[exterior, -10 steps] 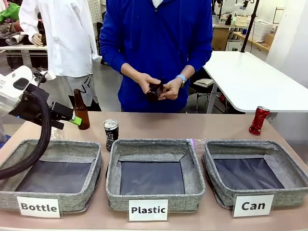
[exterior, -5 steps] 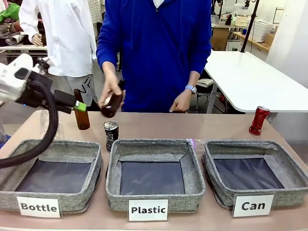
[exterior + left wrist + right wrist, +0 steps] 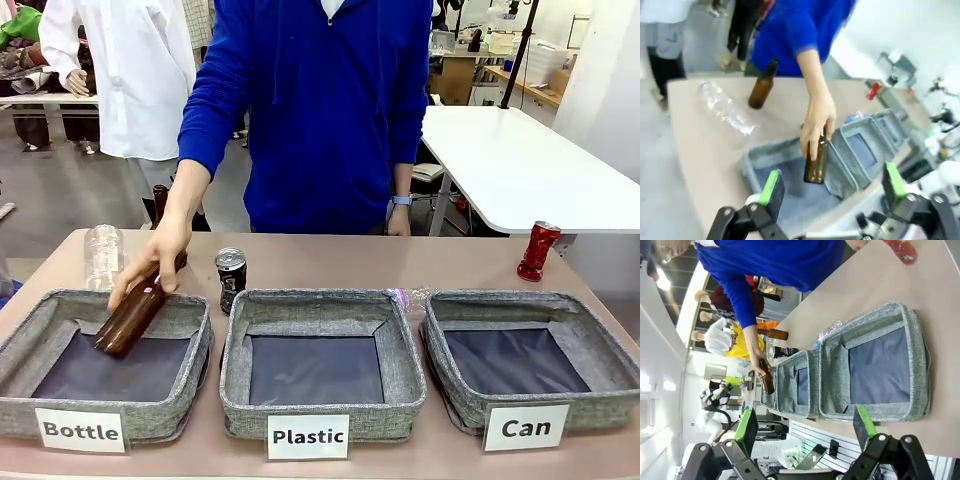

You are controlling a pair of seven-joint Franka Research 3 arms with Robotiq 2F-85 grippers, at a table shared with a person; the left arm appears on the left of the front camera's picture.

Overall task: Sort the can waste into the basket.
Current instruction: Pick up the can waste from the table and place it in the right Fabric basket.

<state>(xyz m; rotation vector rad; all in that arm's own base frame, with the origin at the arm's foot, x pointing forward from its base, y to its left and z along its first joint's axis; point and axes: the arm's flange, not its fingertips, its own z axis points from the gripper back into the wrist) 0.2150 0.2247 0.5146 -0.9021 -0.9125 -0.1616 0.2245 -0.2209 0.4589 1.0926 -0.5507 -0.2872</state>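
Two hands belong to the robot, and both are spread wide and carrying nothing. The left hand [image 3: 832,182] hangs over the counter's near left corner. The right hand [image 3: 805,424] is rolled on its side off the right end, looking down the row of baskets.

Nearest the right hand is the Can basket [image 3: 530,300], at the counter's right end, with nothing in it. The red can [image 3: 539,250] stands just beyond that basket's far right corner, close to the counter's right edge, and seems to lean a little. The black and silver can [image 3: 231,275] stands upright farther along, behind the gap between the Bottle basket [image 3: 110,302] and the Plastic basket [image 3: 320,298].

I'd start with the red can and the right hand, since that is the short reach and keeps clear of the person. The person's hand [image 3: 160,255] is lowering a brown bottle [image 3: 130,318] into the Bottle basket, right beside the black can, so that can is best left until the arm is out of the way.

The cans are dented, so I'd take the body at mid-height, square across and not by the rim. A light can near the edge could tip from a nudge, so coming straight down looks safer. Then lift it over the fabric wall and let go low over the dark base.
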